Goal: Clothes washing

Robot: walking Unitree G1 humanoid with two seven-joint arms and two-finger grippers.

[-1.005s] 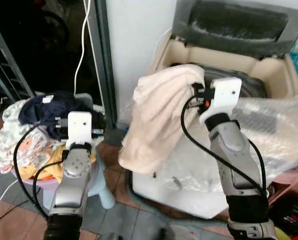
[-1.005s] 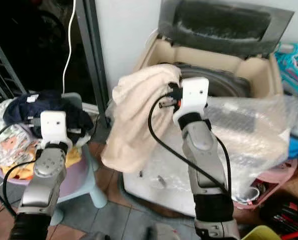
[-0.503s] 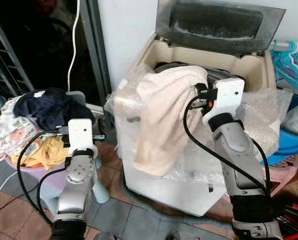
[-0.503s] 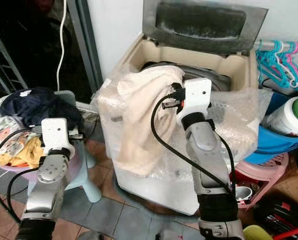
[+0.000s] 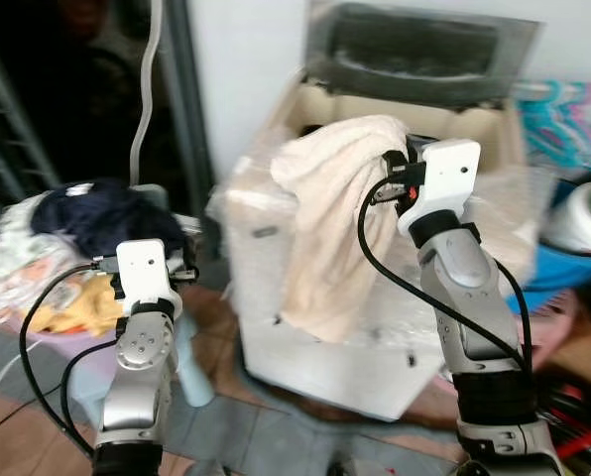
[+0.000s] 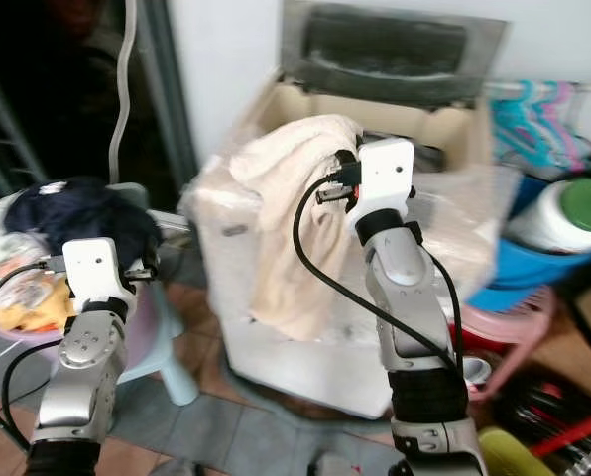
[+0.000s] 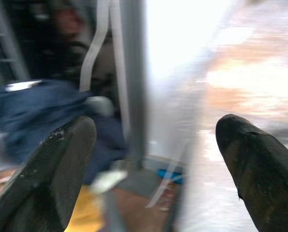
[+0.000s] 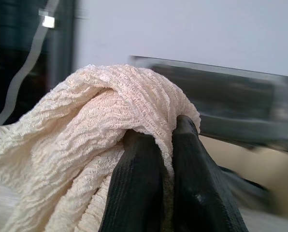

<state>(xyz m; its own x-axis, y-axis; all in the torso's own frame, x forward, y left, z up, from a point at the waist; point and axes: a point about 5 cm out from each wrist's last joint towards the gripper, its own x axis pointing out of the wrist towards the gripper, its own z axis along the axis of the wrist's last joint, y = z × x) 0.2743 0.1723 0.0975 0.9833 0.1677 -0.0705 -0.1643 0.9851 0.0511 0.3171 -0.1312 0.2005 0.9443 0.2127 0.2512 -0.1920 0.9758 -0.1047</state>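
Pinching a cream cloth (image 5: 330, 213) between closed fingers (image 8: 136, 183), the right gripper (image 8: 156, 145) held it high in front of the washer (image 5: 375, 337), whose lid (image 5: 419, 50) stood open at 12 o'clock in the head view. The cloth bunched over the fingertips and hung down the washer's front, at about 7 o'clock from the gripper, so most of its length lay outside the tub (image 5: 474, 124) rather than above it. Bubble wrap (image 5: 251, 213) covered the washer's body. The left gripper (image 7: 153, 145) hovered empty, fingers wide apart, near the pile (image 5: 67, 238) of clothes heaped at 9 o'clock on a pale stool (image 5: 191, 372). The head views were blurred, so the tub's inside could not be made out. Judged from this, the load was barely started: one cloth in hand, the pile waiting. The main risk was letting go too early; with the bulk of the cloth dangling outside the rim, its weight would likely drag it down the front to the floor instead of into the tub. The trailing end could also catch on the bubble wrap or the rim as the arm carried it toward 12 o'clock. The cable (image 5: 370, 258) looping beside the right wrist hung close to the cloth and might tangle with it.
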